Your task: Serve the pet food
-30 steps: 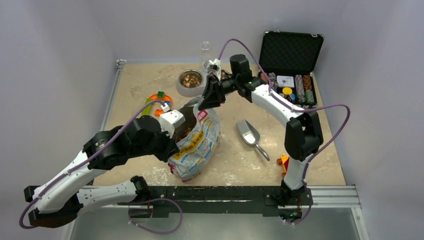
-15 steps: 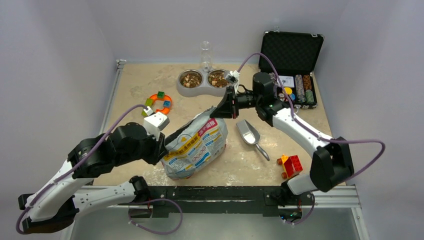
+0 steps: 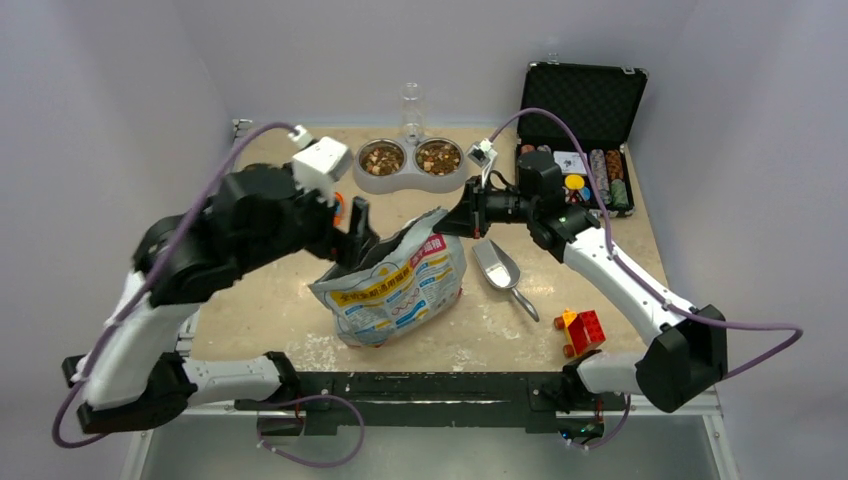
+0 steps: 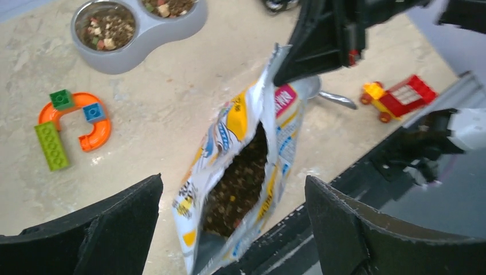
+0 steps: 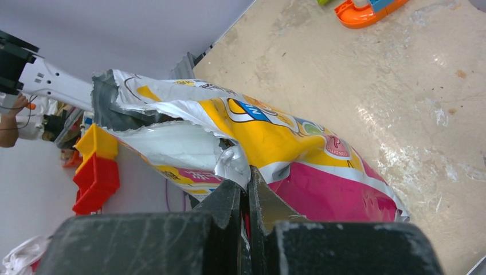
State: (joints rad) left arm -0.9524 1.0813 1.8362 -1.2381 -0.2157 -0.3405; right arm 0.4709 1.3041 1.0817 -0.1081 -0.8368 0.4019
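The pet food shows as brown kibble (image 4: 240, 189) inside the torn-open foil bag (image 3: 392, 290), which leans at mid-table. More kibble (image 3: 381, 157) fills both cups of the grey double bowl (image 3: 409, 180) at the back. My right gripper (image 3: 457, 222) is shut on the bag's upper torn edge (image 5: 240, 163). My left gripper (image 3: 356, 226) hangs open above the bag's left side, its fingers (image 4: 114, 229) spread wide around the mouth without touching it.
A metal scoop (image 3: 499, 268) lies right of the bag. A red and yellow brick toy (image 3: 581, 329) sits near the front right. An open black case (image 3: 580, 120) with poker chips stands at the back right. An orange ring toy (image 4: 86, 123) lies left of the bag.
My left gripper let go of the bag, opened wide and rose toward the back. My right gripper shut on the bag's top edge and pulled it rightward, tilting the bag.
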